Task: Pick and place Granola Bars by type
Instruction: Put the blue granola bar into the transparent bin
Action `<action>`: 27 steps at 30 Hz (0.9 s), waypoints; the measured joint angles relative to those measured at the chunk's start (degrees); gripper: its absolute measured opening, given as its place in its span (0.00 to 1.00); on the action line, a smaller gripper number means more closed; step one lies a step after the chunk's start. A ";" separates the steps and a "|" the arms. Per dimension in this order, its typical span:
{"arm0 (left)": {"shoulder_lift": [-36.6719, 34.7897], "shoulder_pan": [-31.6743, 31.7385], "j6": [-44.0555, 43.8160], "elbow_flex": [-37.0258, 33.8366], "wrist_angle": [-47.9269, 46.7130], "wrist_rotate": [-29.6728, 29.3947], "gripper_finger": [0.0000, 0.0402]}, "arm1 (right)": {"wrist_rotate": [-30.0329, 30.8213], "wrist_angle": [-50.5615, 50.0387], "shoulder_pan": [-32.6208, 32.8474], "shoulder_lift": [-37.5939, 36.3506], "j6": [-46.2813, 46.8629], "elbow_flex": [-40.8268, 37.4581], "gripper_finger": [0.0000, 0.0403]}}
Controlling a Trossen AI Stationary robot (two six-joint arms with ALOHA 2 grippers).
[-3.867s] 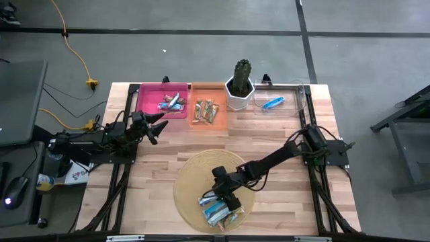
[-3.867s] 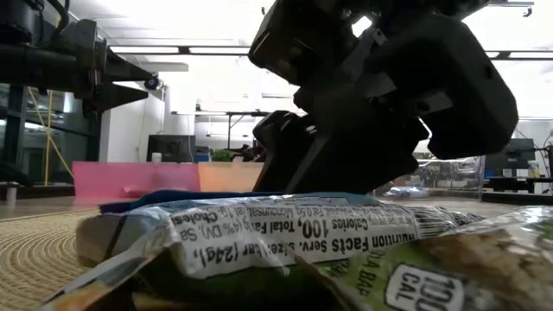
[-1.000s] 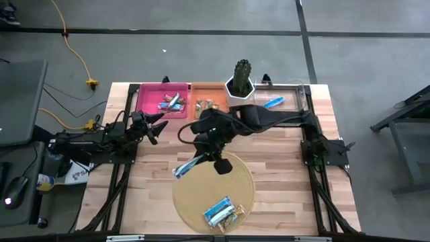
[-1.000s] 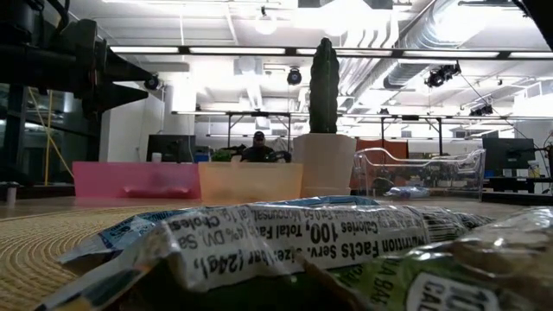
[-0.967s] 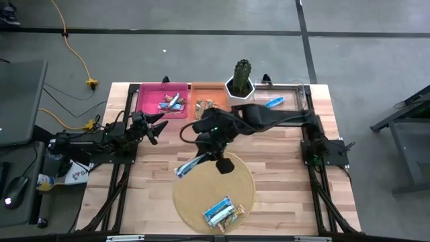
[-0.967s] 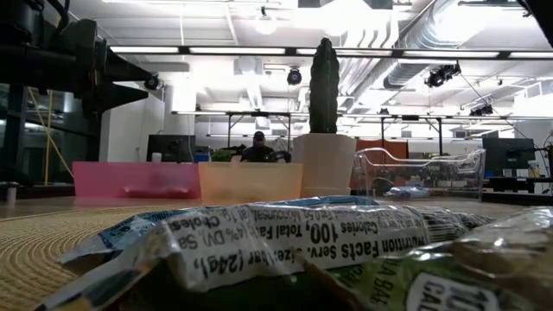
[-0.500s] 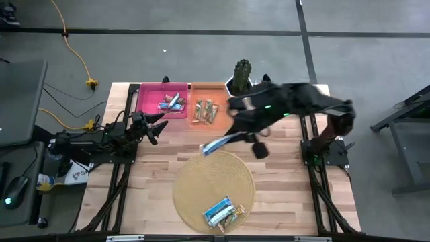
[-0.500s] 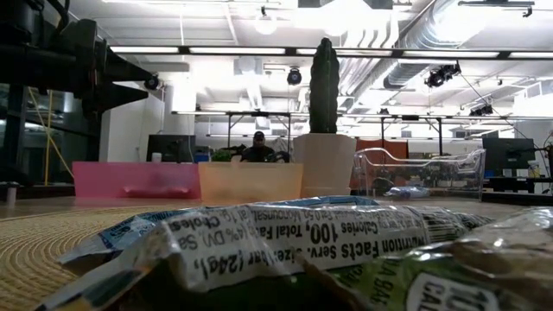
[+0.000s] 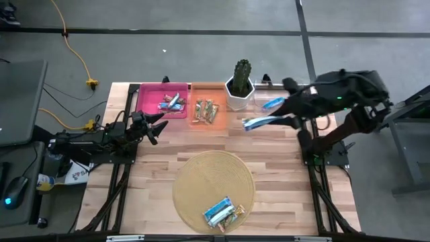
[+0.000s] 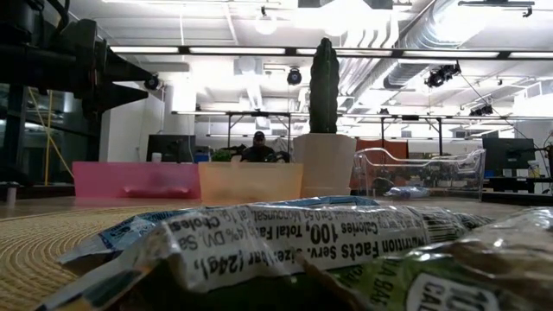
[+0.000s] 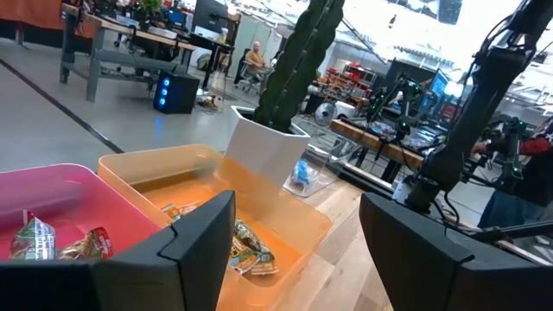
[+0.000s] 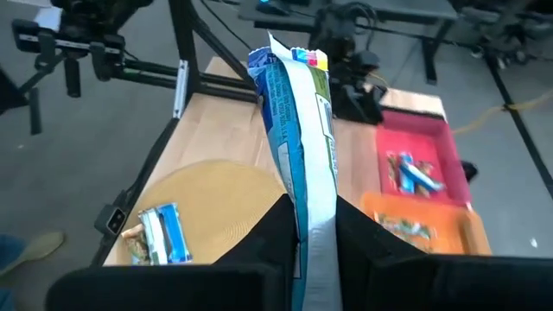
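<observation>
Pink bin [image 9: 161,101] holds blue-red-white bars; orange bin [image 9: 208,109] holds brown bars; clear bin [image 9: 287,99] has one blue bar [image 9: 272,103]. Cactus pot [image 9: 240,86] stands between the orange and clear bins. Right gripper [image 9: 285,119] pinches a blue-and-white bar [image 9: 259,122] in the air near the clear bin. Left gripper [image 9: 156,125] spread, parked beside the pink bin. Round woven mat [image 9: 213,191] carries the leftover bars [image 9: 223,212]. Wooden table [image 9: 154,175], grey concrete floor [image 9: 201,47], yellow cable [image 9: 75,54].
</observation>
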 joint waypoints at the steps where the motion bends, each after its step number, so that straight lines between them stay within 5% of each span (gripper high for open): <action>1: 0.00 0.00 0.00 -0.02 0.00 0.00 0.61 | 1.08 -0.95 0.57 -0.76 0.86 -0.05 0.09; 11: 0.00 0.00 0.01 -0.01 0.00 0.00 0.61 | 8.93 2.06 5.98 -12.86 8.91 -17.90 0.09; 19: 0.00 0.00 0.00 0.00 -0.02 0.01 0.61 | 12.74 20.68 6.94 -26.78 12.83 -45.46 0.10; 27: 0.00 0.00 0.00 0.00 -0.02 0.02 0.61 | 25.30 39.76 6.90 -36.37 14.60 -68.79 0.09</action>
